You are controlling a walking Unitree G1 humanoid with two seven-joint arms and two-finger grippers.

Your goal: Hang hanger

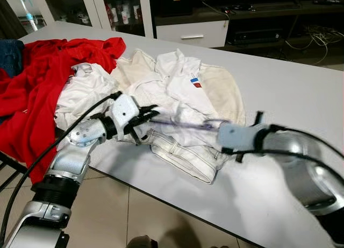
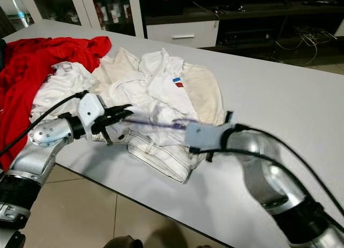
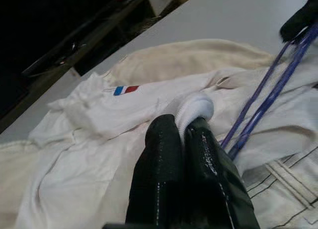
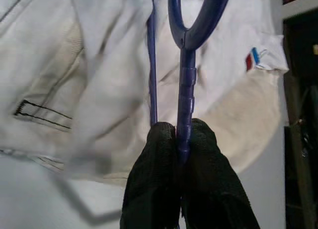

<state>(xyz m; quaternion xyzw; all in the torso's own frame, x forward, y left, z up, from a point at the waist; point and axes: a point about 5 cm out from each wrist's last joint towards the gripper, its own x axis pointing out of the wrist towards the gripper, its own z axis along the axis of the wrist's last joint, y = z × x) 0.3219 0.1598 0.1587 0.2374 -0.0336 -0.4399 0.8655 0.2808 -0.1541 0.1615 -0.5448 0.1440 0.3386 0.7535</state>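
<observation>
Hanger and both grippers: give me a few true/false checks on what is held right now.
1. The right gripper is shut on the purple hanger. True.
2. The left gripper is open. False: it is shut, pinching white cloth.
3. The hanger lies over the white clothes. True.
4. The red garment lies under the hanger. False: it lies toward the robot's left, apart from the hanger.
5. The clothes are on the floor. False: they lie on the table.
</observation>
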